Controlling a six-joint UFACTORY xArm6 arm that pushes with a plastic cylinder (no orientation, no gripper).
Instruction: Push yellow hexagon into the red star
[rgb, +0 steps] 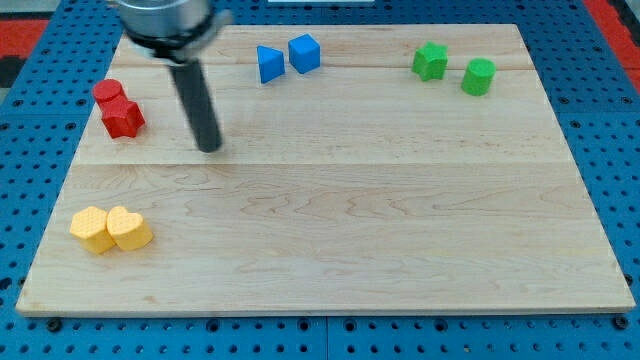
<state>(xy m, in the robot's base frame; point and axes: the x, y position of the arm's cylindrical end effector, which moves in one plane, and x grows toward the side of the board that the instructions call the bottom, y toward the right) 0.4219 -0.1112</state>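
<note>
Nearest the view's bottom, at the left, two yellow blocks sit touching on the wooden desk (330, 240): the yellow hexagon (92, 229) on the left and a yellow heart (129, 228) pressed against its right side. The hexagon is the piece to be moved, and it lies well apart from its target, almost straight below it in the view.

Farther up, my tip (209, 148) rests on the desk to the right of the red pair and above the yellow pair, touching neither. It is a bare rod with no fingers, so there is nothing to open or clench; it can only shove. From this spot it stands on the wrong side for the push, I judge: it needs to get below the hexagon to drive it upward, and the heart alongside may get dragged with it.

Beyond that, near the left edge, the red star (123, 118) sits with a red cylinder (108, 92) touching its upper left.

Along the view's top, a blue triangle (269, 64) and a blue cube (304, 53) stand just beside each other, and at the right a green star (430, 61) and a green cylinder (478, 76) form another near pair, all clear of the route.
</note>
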